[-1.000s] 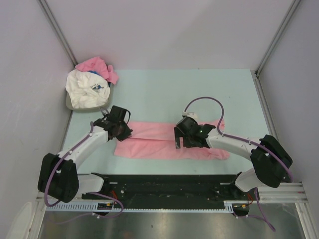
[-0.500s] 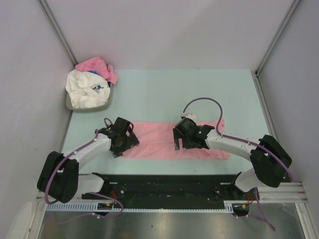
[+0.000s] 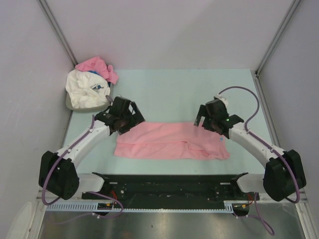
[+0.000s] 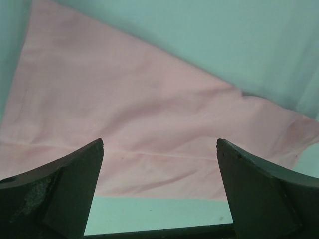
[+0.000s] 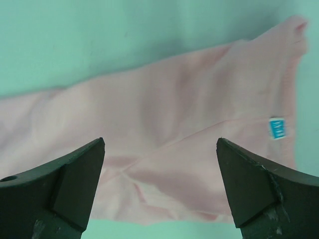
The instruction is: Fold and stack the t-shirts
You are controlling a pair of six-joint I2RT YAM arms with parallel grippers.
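A light-pink t-shirt [image 3: 169, 142] lies flat on the table, folded into a long strip running left to right. Its small blue label [image 3: 220, 141] is near the right end. My left gripper [image 3: 125, 119] hovers open over the strip's far left corner, holding nothing. My right gripper [image 3: 209, 119] hovers open over the far right end, also empty. In the left wrist view the pink t-shirt [image 4: 149, 114] fills the space below the open left gripper [image 4: 159, 144]. The right wrist view shows the pink t-shirt [image 5: 189, 149] and its label [image 5: 277, 128] beneath the open right gripper [image 5: 159, 142].
A grey bin [image 3: 70, 103] at the far left corner holds a crumpled white t-shirt with a blue print [image 3: 88, 88] and a pink one [image 3: 97, 65]. A black rail [image 3: 169, 181] runs along the near edge. Walls close in left, right and behind.
My left gripper opened and let go of the shirt's left end, then rose toward the far side. My right arm swung from the strip's middle to its right end. The shirt now lies flat.
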